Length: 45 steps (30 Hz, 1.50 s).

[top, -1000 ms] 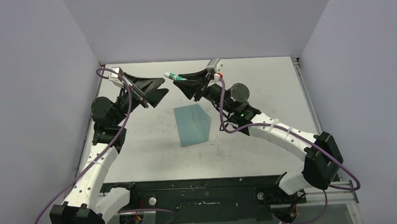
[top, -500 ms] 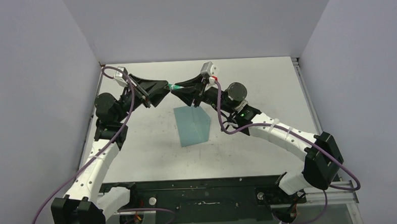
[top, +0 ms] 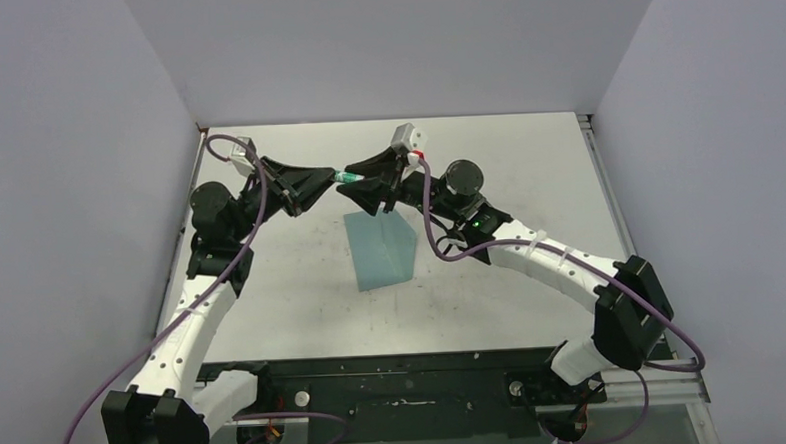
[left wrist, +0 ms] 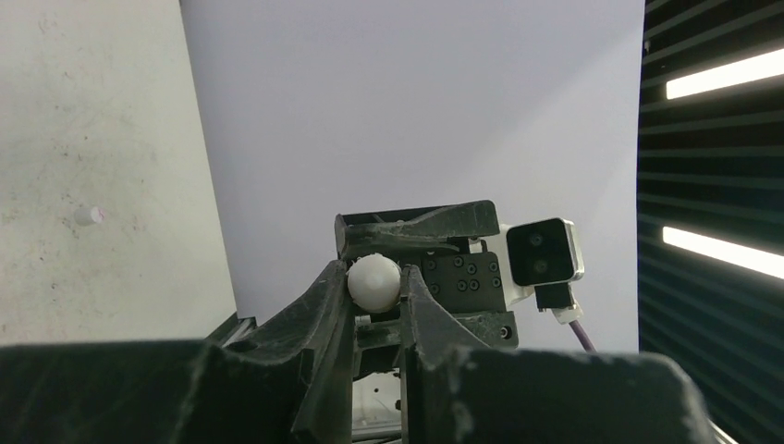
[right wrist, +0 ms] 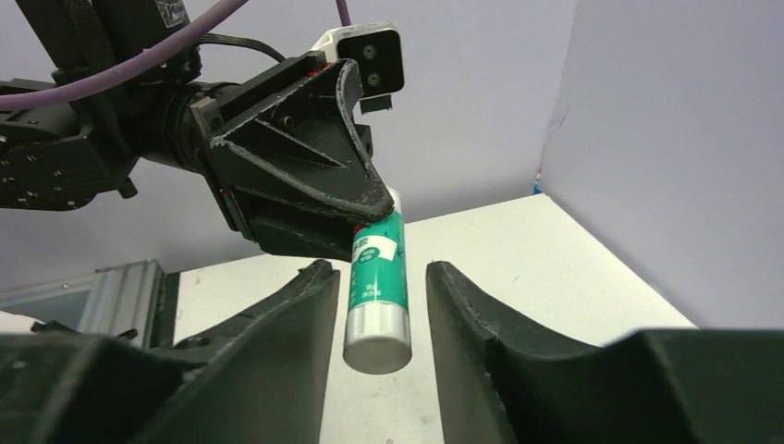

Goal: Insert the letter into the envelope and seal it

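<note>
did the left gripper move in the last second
Yes: the left gripper shifted right, away from the left wall, closing onto the glue stick.

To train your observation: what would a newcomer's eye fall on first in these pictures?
A green glue stick is held in mid-air above the table: the left gripper is clamped on one end, and the right gripper stands open around its body. Beneath lies a flat teal envelope.

The left pincer (left wrist: pixel 373 276) clasps a white rounded tip (left wrist: pixel 373 284) before the right arm's camera (left wrist: pixel 544 252).
</note>
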### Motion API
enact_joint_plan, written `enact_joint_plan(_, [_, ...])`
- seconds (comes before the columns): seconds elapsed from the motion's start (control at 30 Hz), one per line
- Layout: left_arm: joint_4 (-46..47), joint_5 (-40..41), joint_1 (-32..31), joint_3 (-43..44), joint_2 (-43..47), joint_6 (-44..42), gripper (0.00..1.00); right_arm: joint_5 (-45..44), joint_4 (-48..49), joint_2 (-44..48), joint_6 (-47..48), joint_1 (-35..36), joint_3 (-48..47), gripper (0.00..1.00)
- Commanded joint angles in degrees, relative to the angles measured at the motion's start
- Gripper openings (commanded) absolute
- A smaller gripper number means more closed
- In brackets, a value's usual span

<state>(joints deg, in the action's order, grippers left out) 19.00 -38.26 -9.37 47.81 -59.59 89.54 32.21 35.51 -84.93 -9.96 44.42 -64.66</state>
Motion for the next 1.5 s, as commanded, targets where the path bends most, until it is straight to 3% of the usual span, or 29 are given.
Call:
enact_joint_plan(0.0, [3.6, -0.8, -0.2, -0.5, 0.9, 3.4, 0.00, 0.9, 7.0, -1.4, -1.4, 0.0, -1.6, 0.52])
enact_joint_plan(0.13, [5.9, -0.2, -0.3, -1.5, 1.5, 6.1, 0.00, 1.1, 12.7, -3.6, -3.6, 0.3, -1.3, 0.66])
enact_joint_plan(0.3, [6.7, -0.1, -0.3, -2.7, 1.5, 7.4, 0.00, 0.6, 15.4, -4.7, -4.3, 0.8, -1.5, 0.64])
enact_joint_plan(0.43, [7.8, -0.2, -0.3, -3.1, 1.5, 8.3, 0.00, 0.7, 14.2, -5.4, -3.7, 0.9, -2.4, 0.46])
enact_joint_plan(0.67, [7.7, -0.6, -0.2, -3.3, 1.5, 8.1, 0.00, -1.9, 9.2, -5.0, -1.5, 1.3, -3.2, 0.06])
enact_joint_plan(0.7, [7.8, -0.6, -0.2, -3.2, 1.4, 8.0, 0.05, -2.5, 7.8, -4.8, -1.0, 1.4, -3.4, 0.05])
enact_joint_plan(0.8, [6.4, -0.6, 0.0, -3.2, 1.6, 6.1, 0.46, -6.1, 3.1, -3.9, -0.4, 1.2, -3.5, 0.05])
enact_joint_plan(0.9, [-0.4, -0.3, 0.1, -3.2, 2.6, -0.1, 0.69, -14.1, -4.6, -2.4, -0.9, -0.1, -3.9, 0.05])
enact_joint_plan(1.07, [-9.2, 0.3, 0.3, -8.2, 4.9, -11.1, 0.77, -30.2, -22.8, -1.5, -5.3, -2.6, -3.5, 0.05])
enact_joint_plan(1.17, [-10.2, 0.3, 0.3, -12.8, 4.3, -14.1, 0.75, -36.7, -32.3, -1.8, -6.9, -2.8, -1.6, 0.05])
enact_joint_plan(1.27, [-6.9, 0.1, -0.2, -15.6, 0.5, -15.9, 0.64, -39.8, -38.9, -3.2, -8.3, -1.6, 0.3, 0.05])
enact_joint_plan(1.37, [-6.0, 1.7, -2.3, -14.0, -7.2, -21.1, 0.46, -42.2, -42.8, -6.4, -11.1, 0.5, 0.9, 0.05])
enact_joint_plan(1.47, [-6.3, 3.2, -4.8, -10.9, -16.2, -26.0, 0.18, -43.6, -44.4, -9.9, -12.3, 3.5, -0.1, 0.05])
